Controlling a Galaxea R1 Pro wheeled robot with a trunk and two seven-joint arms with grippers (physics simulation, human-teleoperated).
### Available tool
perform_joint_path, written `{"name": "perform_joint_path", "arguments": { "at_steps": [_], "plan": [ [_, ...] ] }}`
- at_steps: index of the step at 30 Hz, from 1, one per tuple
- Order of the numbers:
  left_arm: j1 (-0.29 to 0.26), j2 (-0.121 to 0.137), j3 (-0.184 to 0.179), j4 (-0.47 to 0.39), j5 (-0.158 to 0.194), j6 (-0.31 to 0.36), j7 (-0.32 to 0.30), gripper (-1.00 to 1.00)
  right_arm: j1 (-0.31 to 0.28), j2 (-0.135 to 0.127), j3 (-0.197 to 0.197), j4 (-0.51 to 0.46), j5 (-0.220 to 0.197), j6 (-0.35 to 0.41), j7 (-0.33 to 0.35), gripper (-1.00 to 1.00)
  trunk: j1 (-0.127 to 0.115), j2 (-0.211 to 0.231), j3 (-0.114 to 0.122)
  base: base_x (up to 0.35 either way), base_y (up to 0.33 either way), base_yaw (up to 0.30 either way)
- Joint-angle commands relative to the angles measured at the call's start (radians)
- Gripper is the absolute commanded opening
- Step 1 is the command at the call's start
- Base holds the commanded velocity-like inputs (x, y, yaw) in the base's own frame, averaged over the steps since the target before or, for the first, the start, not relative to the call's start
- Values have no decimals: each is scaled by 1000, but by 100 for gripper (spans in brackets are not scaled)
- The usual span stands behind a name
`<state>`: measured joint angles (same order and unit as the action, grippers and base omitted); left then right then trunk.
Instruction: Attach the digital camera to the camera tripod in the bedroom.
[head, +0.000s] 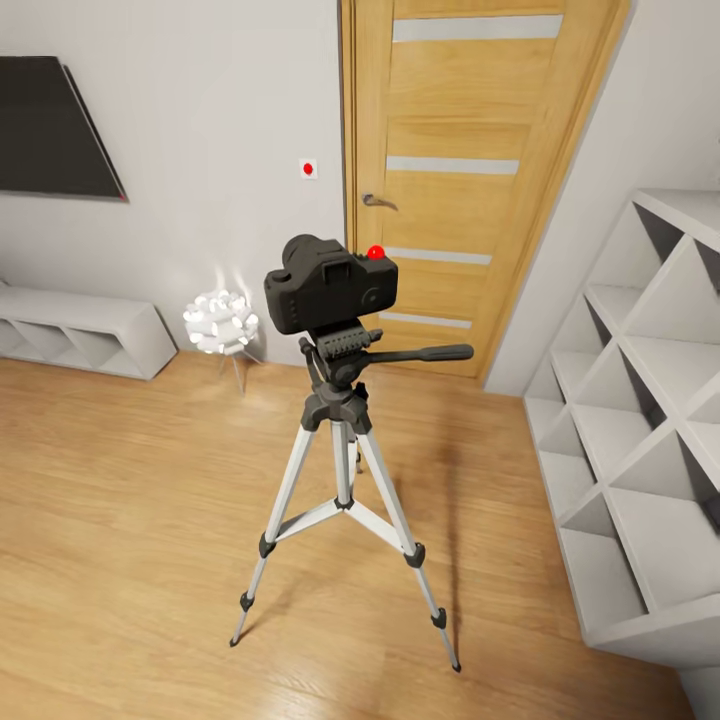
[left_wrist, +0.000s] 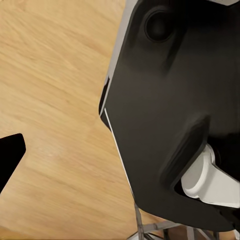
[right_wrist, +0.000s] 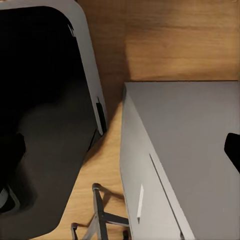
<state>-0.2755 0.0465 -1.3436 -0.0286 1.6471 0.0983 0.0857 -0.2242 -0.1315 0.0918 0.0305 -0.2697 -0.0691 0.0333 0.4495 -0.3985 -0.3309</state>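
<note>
The black digital camera (head: 330, 290) sits on top of the camera tripod (head: 342, 470), with its red dot (head: 376, 252) at the upper corner. The tripod stands upright on the wood floor in the middle of the head view. Its silver legs are spread and its long black handle (head: 430, 353) points right. In the left wrist view one dark fingertip (left_wrist: 9, 157) of my left gripper shows at the edge over bare floor, holding nothing. In the right wrist view a dark fingertip (right_wrist: 233, 150) shows at the edge over a grey box (right_wrist: 185, 160), also empty.
A wooden door (head: 470, 180) stands behind the tripod. White cubby shelves (head: 640, 420) line the right wall. A low white cabinet (head: 80, 330), a dark wall screen (head: 50, 130) and a white lamp (head: 220, 320) are at the left. My own dark body (left_wrist: 165, 115) looms in both wrist views.
</note>
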Motion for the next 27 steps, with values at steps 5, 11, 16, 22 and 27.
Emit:
{"name": "perform_joint_path", "arguments": {
  "at_steps": [5,11,16,22,27],
  "plan": [
    [-1,0,-8,-3,8,1,7,100,-1,7,9,3,-11,-14,0,100,1,-2,6,0,0,-9],
    [-1,0,-8,-2,8,-1,6,100,6,20,12,3,-9,-16,-1,100,1,-2,15,0,0,-15],
    [-1,1,-8,-2,8,0,6,100,21,39,14,3,-7,-20,-1,100,1,-2,23,0,0,-51],
    [-1,0,-9,-2,7,-4,7,100,37,55,15,3,-5,-25,-1,100,1,-2,32,0,0,-66],
    [-1,2,-7,2,10,-40,8,100,57,58,15,3,-4,-54,-1,100,1,-2,40,0,0,-84]
  ]
}}
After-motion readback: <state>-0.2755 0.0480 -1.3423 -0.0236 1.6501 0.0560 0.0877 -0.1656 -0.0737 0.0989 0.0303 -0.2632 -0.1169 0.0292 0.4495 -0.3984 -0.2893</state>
